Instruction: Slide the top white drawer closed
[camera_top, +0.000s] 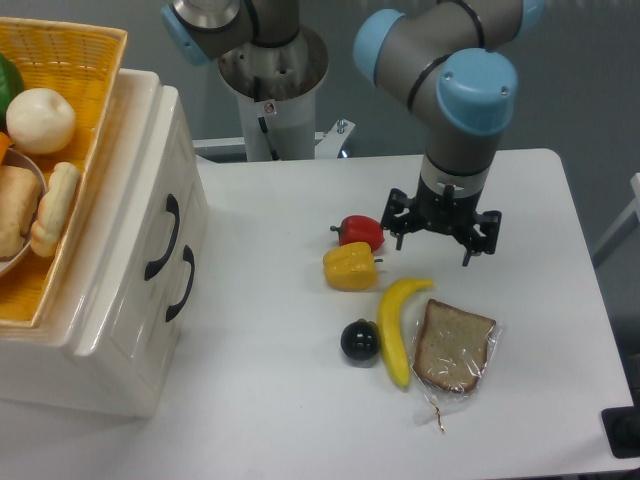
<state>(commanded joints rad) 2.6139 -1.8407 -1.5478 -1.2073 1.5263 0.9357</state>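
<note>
Cream-white plastic marks the small chest (110, 250) at the table's (280, 420) left side, where the top white drawer (150, 225) is seen with its black curved handle (163, 237) facing the food. Well to the right of the chest, the gripper (437, 232) is held above the table with its fingers spread apart and nothing between them, just beside the red pepper (360, 231). The approach stage is judged to be in hand: the drawer is not yet touched. A long traverse toward the chest would be needed next, then a push on the drawer front. How far the drawer stands out cannot be made out from this angle. The basket (60, 60) on the chest is cut off at the frame's edge.
</note>
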